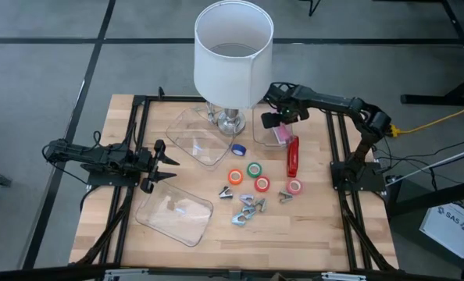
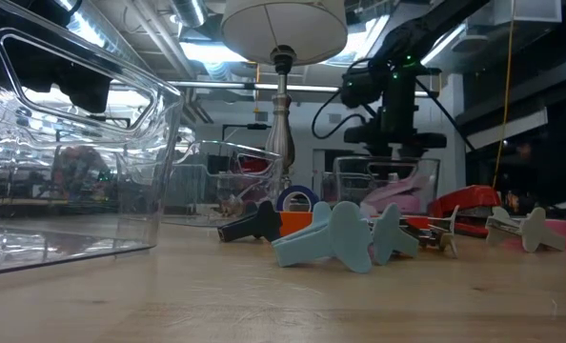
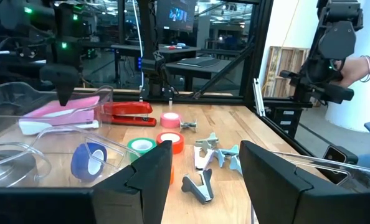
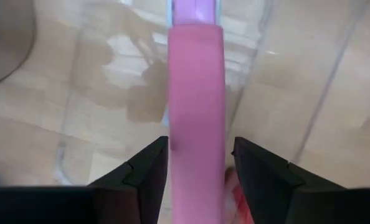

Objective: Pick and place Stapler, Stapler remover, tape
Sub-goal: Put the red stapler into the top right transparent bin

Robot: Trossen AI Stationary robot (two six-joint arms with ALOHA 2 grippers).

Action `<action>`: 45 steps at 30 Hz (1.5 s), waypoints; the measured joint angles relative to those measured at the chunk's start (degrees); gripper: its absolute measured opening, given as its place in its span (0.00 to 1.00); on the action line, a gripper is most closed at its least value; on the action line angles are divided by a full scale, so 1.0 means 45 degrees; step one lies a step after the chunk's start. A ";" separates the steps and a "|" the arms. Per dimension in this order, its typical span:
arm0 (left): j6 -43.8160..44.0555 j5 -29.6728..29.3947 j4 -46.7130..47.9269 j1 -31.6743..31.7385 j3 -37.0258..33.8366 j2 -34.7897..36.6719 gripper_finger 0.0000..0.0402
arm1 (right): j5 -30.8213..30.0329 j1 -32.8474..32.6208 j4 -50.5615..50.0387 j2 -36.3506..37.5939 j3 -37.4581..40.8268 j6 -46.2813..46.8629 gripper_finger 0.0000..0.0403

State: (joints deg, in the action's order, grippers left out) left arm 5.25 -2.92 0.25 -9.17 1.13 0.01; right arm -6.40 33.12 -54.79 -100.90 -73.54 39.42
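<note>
Far right of your desk [image 1: 138, 234]: right gripper [image 1: 275, 119] over clear bin [image 1: 257, 134], jaws spread around pink stapler [image 4: 196, 93].
Left gripper [image 1: 168, 165]: you see jaws spread, empty.

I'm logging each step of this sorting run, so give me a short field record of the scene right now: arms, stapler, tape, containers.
right gripper: over the small clear container, fingers open either side of the pink stapler
left gripper: waiting at table's left, open, empty
red stapler: on the table beside that container
tape rolls: loose on the table, mid-table
staple removers: clustered near the front
large clear containers: nothing visible inside
lamp: at the back
</note>
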 joint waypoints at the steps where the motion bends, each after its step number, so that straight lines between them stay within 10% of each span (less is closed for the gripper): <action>1: 0.0001 0.0000 -0.0003 0.0000 0.0003 0.0000 0.46 | -0.0008 0.0000 0.0076 0.0000 0.0000 -0.0206 0.46; 35: 0.0001 0.0000 0.0000 -0.0002 0.0000 0.0000 0.46 | -0.1066 0.0634 -0.0935 0.0186 -0.1466 -0.4254 0.46; 45: 0.0000 0.0000 0.0000 -0.0002 0.0001 0.0000 0.46 | -0.1139 0.1156 -0.0684 0.3337 0.0135 -0.3649 0.46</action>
State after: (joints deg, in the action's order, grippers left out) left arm 5.26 -2.92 0.25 -9.18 1.14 0.01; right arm -11.53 38.33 -57.87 -85.89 -72.93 23.00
